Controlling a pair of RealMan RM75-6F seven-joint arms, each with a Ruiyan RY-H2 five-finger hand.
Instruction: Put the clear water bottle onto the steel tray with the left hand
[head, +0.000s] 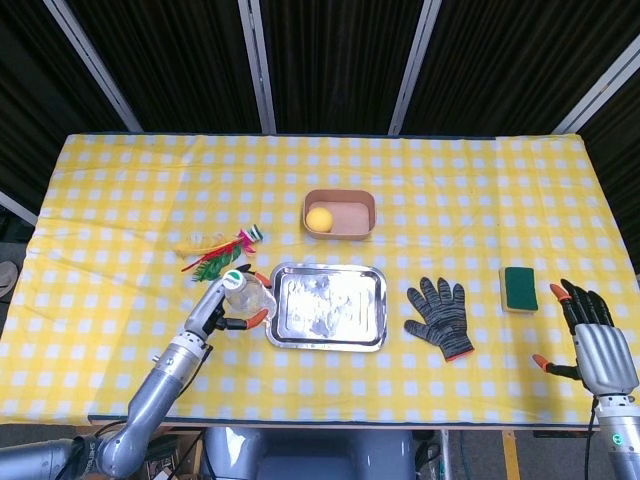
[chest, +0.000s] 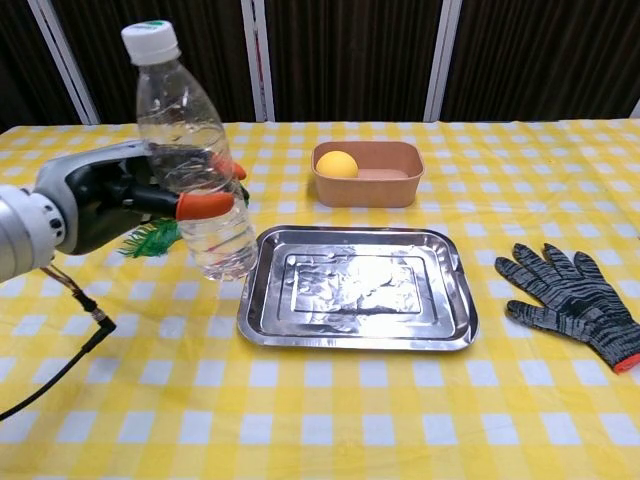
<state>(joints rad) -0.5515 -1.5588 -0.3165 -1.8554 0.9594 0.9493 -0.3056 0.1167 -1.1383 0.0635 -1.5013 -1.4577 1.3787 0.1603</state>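
Note:
My left hand grips the clear water bottle around its middle, with the white-and-green cap up. The bottle hangs in the air, slightly tilted, just left of the steel tray. The tray lies flat at the table's middle with nothing in it. My right hand hovers at the table's front right edge, fingers spread and holding nothing; the chest view does not show it.
A brown bowl holding a yellow ball stands behind the tray. A grey knit glove lies right of the tray, a green sponge further right. A feathered toy lies behind my left hand.

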